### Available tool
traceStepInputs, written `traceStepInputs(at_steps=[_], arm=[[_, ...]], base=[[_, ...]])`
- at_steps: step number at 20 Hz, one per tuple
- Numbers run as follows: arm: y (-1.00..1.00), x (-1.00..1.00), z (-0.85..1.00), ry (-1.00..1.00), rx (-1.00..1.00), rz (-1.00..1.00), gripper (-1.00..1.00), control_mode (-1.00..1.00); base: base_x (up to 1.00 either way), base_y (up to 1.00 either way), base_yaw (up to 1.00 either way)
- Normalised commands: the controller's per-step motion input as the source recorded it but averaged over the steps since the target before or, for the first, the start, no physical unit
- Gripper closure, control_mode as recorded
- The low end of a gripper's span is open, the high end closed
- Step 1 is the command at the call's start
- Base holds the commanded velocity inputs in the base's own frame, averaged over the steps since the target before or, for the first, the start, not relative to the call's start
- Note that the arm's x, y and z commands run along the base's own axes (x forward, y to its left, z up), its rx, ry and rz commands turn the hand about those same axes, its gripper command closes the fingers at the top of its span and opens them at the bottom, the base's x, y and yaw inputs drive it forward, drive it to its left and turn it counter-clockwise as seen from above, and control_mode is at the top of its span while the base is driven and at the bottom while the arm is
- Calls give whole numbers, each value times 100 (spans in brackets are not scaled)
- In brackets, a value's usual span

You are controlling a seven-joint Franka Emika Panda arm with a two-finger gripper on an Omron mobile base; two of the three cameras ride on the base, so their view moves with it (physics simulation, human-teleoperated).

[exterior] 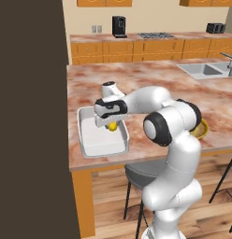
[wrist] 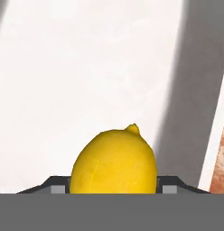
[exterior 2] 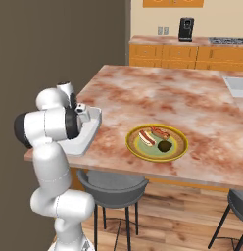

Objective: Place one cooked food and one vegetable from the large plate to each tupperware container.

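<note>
My gripper (exterior: 111, 124) is shut on a yellow, lemon-shaped food (exterior: 112, 126) and hangs just inside the white tupperware container (exterior: 90, 145), over its right half. In the hand view the yellow food (wrist: 114, 162) sits between the jaws, with the container's white floor (wrist: 86, 67) close beneath it. The container (exterior 2: 90, 130) stands at the counter's near left corner, partly behind my arm. The large plate (exterior 2: 132, 143), with its mustard rim and pale green centre, lies to the right of it. It holds a hot dog (exterior 2: 146, 138), a second sausage (exterior 2: 160, 131) and a dark round piece (exterior 2: 165, 146).
The marble counter's front edge (exterior: 113, 164) runs just below the container. A tall dark panel (exterior: 29, 116) stands to the left. Stools (exterior 2: 112, 188) are tucked under the counter. A sink (exterior: 202, 70) is set in the far right of the counter.
</note>
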Motion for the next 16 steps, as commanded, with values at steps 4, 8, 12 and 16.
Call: traceStepInputs(at_steps=[4, 8, 12, 16], arm=[[1, 26, -35, -2, -2, 3, 100, -100], [1, 29, -13, -6, 0, 5, 100, -100], [6, 1, 0, 0, 0, 2, -100, -100], [5, 2, 0, 0, 0, 0, -100, -100]], base=[[0, 0, 0], [0, 0, 0], [0, 0, 0], [0, 0, 0]])
